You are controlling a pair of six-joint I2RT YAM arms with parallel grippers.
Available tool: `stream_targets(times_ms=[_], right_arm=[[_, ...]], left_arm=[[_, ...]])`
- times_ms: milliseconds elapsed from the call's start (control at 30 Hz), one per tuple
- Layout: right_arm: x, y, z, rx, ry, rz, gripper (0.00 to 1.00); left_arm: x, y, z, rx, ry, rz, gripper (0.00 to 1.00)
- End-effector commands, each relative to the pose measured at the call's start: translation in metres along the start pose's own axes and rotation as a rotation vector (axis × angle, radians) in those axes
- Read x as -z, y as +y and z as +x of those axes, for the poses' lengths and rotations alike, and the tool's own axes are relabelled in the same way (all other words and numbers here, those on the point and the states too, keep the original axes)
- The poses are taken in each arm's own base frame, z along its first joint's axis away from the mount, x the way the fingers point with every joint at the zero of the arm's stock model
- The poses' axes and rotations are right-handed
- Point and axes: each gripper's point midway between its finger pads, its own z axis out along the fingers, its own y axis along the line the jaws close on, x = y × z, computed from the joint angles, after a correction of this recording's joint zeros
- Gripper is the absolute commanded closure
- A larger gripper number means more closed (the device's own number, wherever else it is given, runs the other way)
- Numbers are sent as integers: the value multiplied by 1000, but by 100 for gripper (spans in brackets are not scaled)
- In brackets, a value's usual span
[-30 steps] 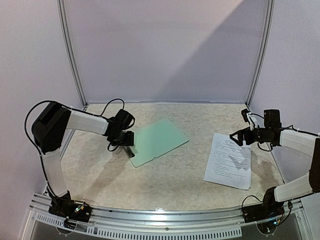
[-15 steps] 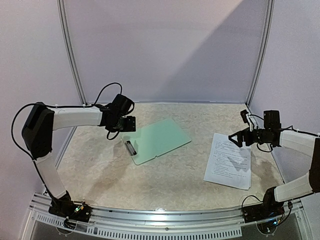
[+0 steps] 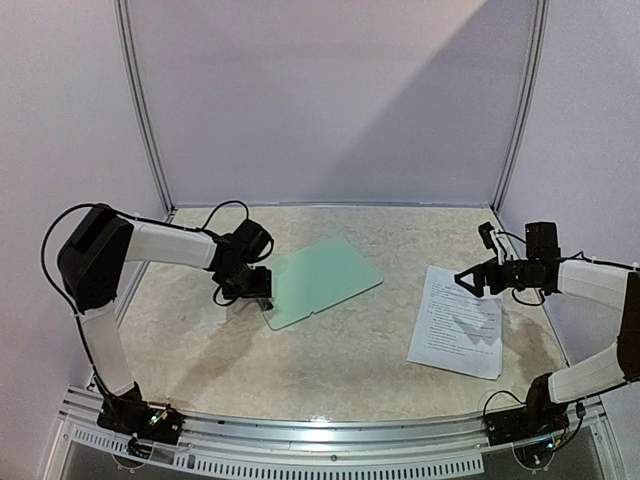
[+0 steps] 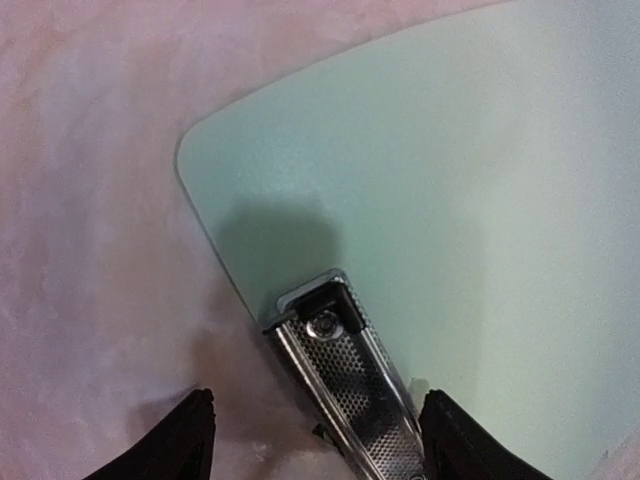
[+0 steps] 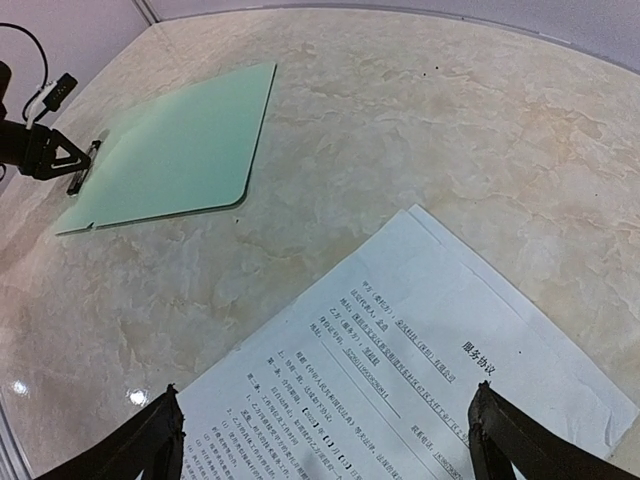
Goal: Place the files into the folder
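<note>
Nearest, the stack of white printed paper sheets (image 3: 458,322) is lying on the marbled bench (image 3: 340,370), with the right tool (image 3: 466,281) hovering spread above it. Farther back, the left tool (image 4: 316,438) is dropping back down, spread, astride the metal clip (image 4: 345,385) of the pale mint-green flat clipboard (image 3: 322,276). Clip-opening looks imminent.

Overhead, wrist close-ups; folder (image 3: 322,278) likely shared

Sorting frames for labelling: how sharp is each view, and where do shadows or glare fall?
Top external: soft, print on the files unreadable, a diagonal shadow across the back wall. Left wrist: the clip crisp, a dark shadow on the folder. Right wrist: print lines resolve; small glare spots on the table.
</note>
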Motion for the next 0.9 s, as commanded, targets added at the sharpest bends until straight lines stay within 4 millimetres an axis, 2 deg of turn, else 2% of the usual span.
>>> stream_targets(times_ms=[0,200,367,500,633,733,867], right_arm=[[-2,3,8,-11,23,-22,2],[-2,8,8,-24,23,-55,2],[-2,24,3,-31,1,-118,2],[-18,55,8,53,60,-160,5],[-40,88,18,162,166,-233,12],[-55,106,27,187,250,-291,19],[-74,124,37,207,331,-338,24]], left_arm=[[-18,-13,7,-26,45,15,30],[-31,-19,7,-74,59,23,41],[-29,-28,21,-130,73,75,48],[-20,-46,42,-218,71,156,52],[-11,-61,57,-345,61,204,55],[-7,-57,62,-398,54,176,56],[-2,-52,66,-359,68,173,55]])
